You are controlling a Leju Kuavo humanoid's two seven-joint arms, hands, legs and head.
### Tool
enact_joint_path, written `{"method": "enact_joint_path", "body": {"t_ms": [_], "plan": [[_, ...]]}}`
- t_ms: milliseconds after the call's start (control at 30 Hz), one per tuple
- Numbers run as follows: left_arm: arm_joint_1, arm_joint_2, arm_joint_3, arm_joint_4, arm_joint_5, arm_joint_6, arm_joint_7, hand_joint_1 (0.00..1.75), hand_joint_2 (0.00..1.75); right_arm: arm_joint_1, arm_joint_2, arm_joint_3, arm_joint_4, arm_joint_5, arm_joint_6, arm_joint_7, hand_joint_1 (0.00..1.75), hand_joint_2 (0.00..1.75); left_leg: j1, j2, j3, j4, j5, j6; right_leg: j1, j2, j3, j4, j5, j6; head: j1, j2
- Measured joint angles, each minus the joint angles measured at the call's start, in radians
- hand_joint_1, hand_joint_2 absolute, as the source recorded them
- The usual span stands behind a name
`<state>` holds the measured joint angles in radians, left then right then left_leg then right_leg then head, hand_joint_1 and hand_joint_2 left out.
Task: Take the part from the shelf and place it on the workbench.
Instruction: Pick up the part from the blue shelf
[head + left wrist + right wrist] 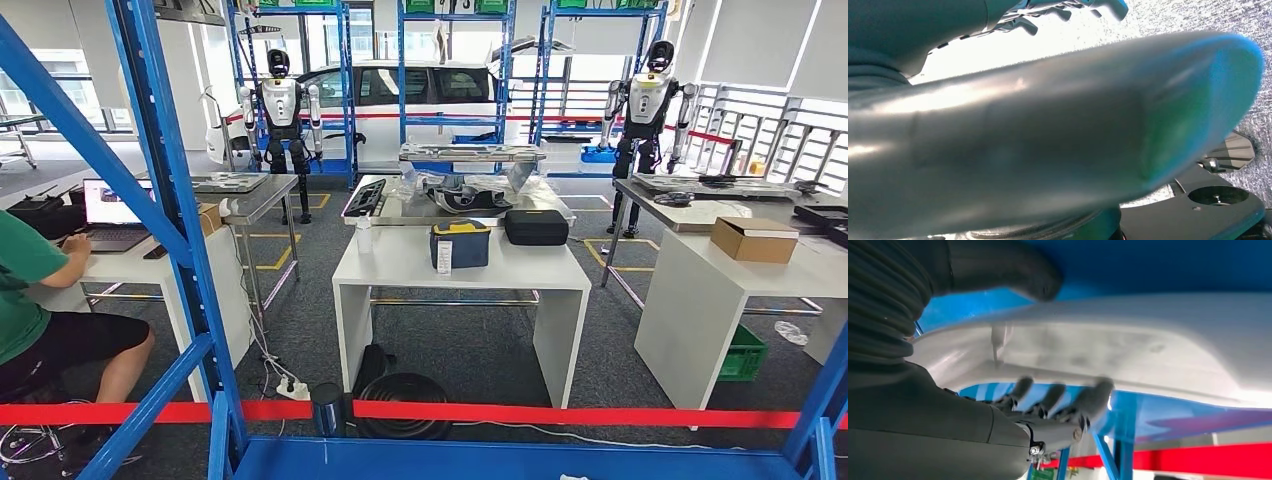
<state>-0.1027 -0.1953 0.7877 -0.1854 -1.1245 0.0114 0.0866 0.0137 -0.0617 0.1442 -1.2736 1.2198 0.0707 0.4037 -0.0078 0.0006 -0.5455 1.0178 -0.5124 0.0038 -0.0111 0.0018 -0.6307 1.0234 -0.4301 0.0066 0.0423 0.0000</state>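
Note:
The part [1058, 130] is a long, smooth pale panel that lies right across the right wrist view. My left hand [948, 25] is empty and away from it. In the right wrist view the part [1128, 340] looks pale, just under the blue shelf board [1158, 265]. My right hand [998, 425] grips it, thumb [1013, 270] on one face and fingers [1058, 397] on the other. The white workbench [400, 262] stands ahead in the head view, beyond the shelf.
Blue shelf uprights [165, 200] frame the head view, and a red tape [560, 413] runs across below. A blue-and-yellow case [461, 243], a black case [536, 227] and a small bottle [364, 236] are on the workbench. A person in green [25, 290] sits at a laptop desk on the left.

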Motion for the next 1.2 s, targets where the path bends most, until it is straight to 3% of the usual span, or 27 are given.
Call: {"method": "enact_joint_path", "body": {"t_ms": [533,667,1033,1200], "plan": [[0.0,0.0,0.0,0.0,0.007,-0.018,-0.02,0.0,0.0,0.001,0.012,-0.008,0.008,-0.004,0.023,-0.018,1.75,1.75,0.0,0.001,0.0,0.0,0.0,0.0,0.0,0.001,0.0,0.0,0.0,0.0,0.0,0.0],[0.0,0.0,0.004,0.0,0.016,-0.023,-0.033,0.0,1.75,0.002,0.012,-0.008,0.008,-0.004,0.027,-0.023,1.75,1.75,0.0,0.001,0.001,0.0,0.0,0.0,0.0,0.001,0.0,0.0,0.0,0.0,0.0,0.0],[0.0,0.0,0.034,0.0,0.056,-0.039,-0.053,0.0,1.75,0.004,0.018,-0.008,0.008,-0.008,0.026,-0.036,1.75,1.75,0.001,0.001,0.001,0.0,0.0,0.0,0.001,0.001,0.001,0.0,0.0,0.0,0.0,0.0],[0.005,0.001,0.042,0.0,0.047,-0.025,-0.03,0.0,1.75,0.016,0.044,-0.019,-0.042,-0.062,-0.12,-0.11,1.75,1.75,0.001,0.001,0.0,0.0,0.001,-0.001,0.0,0.001,-0.001,0.001,0.0,0.0,0.0,0.0]]}}
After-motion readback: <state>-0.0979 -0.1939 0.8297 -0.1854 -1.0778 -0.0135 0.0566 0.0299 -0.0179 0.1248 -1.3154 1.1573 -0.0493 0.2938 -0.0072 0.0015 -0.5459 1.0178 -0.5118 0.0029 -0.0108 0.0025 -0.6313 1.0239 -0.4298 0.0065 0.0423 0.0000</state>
